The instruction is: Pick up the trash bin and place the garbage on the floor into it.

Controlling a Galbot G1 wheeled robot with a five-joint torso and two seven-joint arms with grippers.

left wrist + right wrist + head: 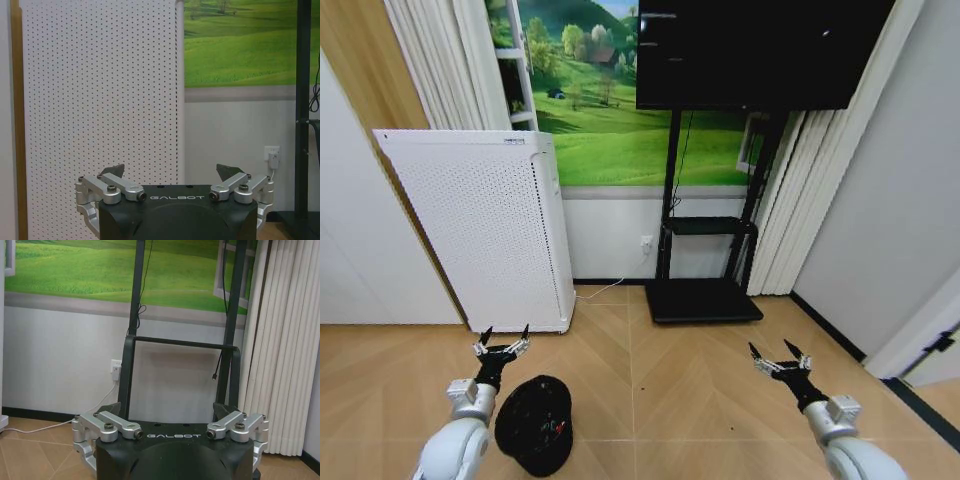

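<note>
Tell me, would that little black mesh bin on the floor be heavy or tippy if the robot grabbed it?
The trash bin looks like thin open mesh, so it is probably light. Being round and small, it might tip or slide if nudged sideways. The left gripper hangs open out past it, to its left; the right gripper is open, off to the side.

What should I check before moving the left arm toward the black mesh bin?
1. Left tool open and holding nothing: ok, fingers spread in the head and left wrist views.
2. Right tool open and holding nothing: ok, held out over the floor on the right.
3. Trash bin located: ok, on the floor just below and right of the left tool, not yet touched.
4. Bin contents: cannot tell; small red specks show inside.
5. Garbage on the visible floor: none seen.
6. Clearance near the bin: ok, the white perforated appliance stands behind it, apart.
</note>
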